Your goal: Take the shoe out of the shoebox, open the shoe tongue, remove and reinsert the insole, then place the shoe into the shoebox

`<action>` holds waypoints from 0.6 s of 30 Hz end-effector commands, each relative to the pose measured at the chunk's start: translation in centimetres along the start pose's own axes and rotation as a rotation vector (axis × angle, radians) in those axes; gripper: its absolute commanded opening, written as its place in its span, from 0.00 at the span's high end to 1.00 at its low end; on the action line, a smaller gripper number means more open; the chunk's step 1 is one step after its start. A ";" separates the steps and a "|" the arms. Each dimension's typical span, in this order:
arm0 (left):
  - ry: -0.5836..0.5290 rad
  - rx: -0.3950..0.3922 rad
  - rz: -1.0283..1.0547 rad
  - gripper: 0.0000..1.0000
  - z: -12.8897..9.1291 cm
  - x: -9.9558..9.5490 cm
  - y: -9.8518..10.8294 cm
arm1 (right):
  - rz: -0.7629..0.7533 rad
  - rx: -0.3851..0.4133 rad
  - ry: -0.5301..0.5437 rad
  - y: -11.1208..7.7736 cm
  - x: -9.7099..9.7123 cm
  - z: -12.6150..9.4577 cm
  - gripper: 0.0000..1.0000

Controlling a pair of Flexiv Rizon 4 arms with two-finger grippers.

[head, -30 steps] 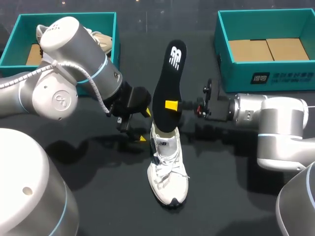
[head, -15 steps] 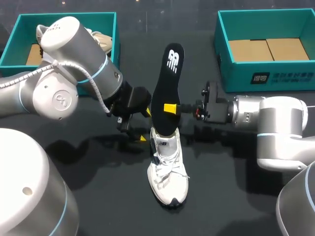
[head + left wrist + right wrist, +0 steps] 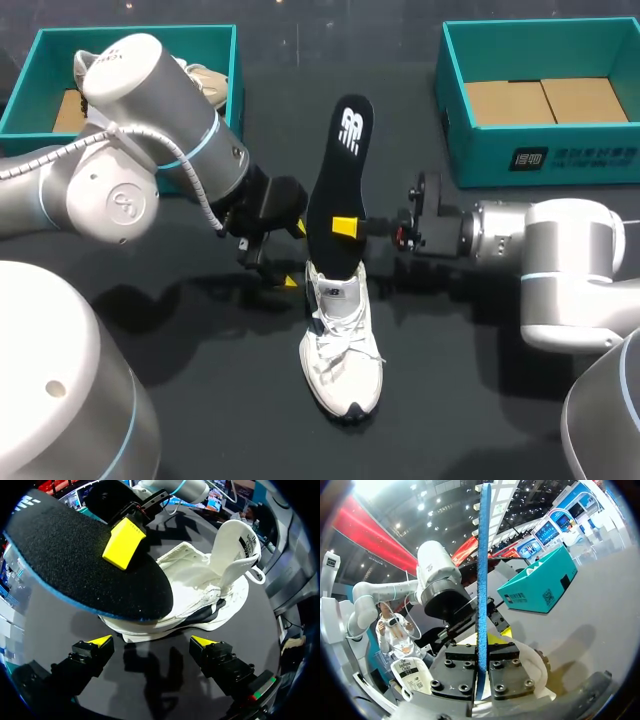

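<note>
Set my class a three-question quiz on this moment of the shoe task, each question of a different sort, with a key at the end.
1. True or false: the insole lies flat inside the shoe.
2. Choose one: which gripper is shut on the insole? A. the left gripper. B. the right gripper. C. neither.
3. Fill the gap: the left gripper's fingers stand ___, with nothing between them.

Key
1. False: the insole is held up on end over the shoe's opening.
2. B.
3. open.
</note>
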State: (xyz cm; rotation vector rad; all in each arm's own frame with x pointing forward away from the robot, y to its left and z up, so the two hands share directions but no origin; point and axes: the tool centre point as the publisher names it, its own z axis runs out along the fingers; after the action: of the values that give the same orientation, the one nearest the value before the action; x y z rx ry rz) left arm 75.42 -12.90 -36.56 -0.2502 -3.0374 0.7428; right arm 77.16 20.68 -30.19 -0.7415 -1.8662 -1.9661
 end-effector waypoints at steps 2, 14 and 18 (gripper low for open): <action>0.000 -0.001 0.001 0.00 0.1 0.0 0.0 | -0.001 -0.001 -0.020 -0.4 0.5 -0.2 1.00; 0.000 -0.001 0.001 0.00 0.1 0.0 0.0 | 0.037 0.001 -0.025 -1.9 0.5 -0.3 1.00; 0.000 -0.001 0.001 0.00 0.1 0.0 0.0 | 0.058 0.000 -0.032 -2.8 0.5 -0.3 1.00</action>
State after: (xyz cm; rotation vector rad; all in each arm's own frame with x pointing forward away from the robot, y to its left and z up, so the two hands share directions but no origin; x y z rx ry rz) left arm 75.43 -12.90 -36.57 -0.2501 -3.0374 0.7428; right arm 75.60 20.54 -31.78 -0.8180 -1.8441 -1.9261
